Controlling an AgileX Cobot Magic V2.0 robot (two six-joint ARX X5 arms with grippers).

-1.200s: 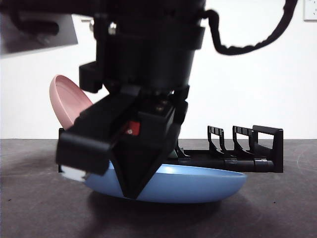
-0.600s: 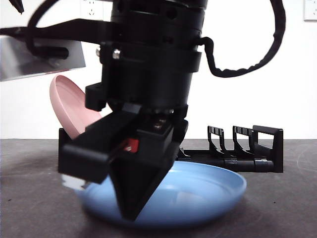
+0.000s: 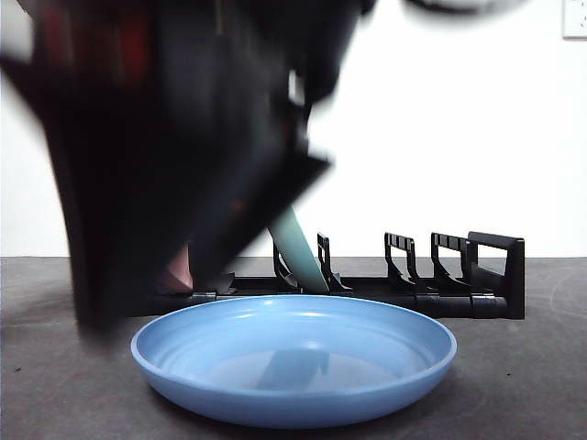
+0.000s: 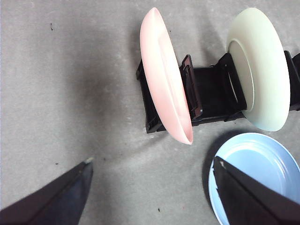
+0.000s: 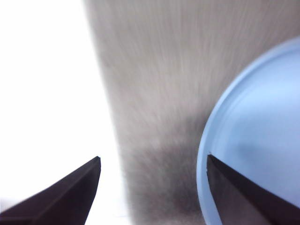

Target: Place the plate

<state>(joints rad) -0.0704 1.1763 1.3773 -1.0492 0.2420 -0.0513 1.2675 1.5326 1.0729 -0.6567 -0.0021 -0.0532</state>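
A blue plate (image 3: pixel 293 353) lies flat on the dark table, just in front of the black rack (image 3: pixel 500 275). The right wrist view is blurred by motion; it shows the blue plate's rim (image 5: pixel 253 140) beside my right gripper (image 5: pixel 153 157), which is open and holds nothing. The large blurred dark arm (image 3: pixel 165 174) above the plate's left side in the front view matches it. My left gripper (image 4: pixel 153 161) hangs open high above the table, looking down on the blue plate (image 4: pixel 258 173) and the rack (image 4: pixel 211 93).
A pink plate (image 4: pixel 166 75) and a pale green plate (image 4: pixel 262 65) stand on edge in the rack's slots. In the front view the green plate (image 3: pixel 298 247) leans behind the blurred arm. Further slots (image 3: pixel 431 261) stand at the rack's right end.
The gripper that stood low on the blue plate's left rim has let go and swung up and left. The plate, tilted before, now lies flat.
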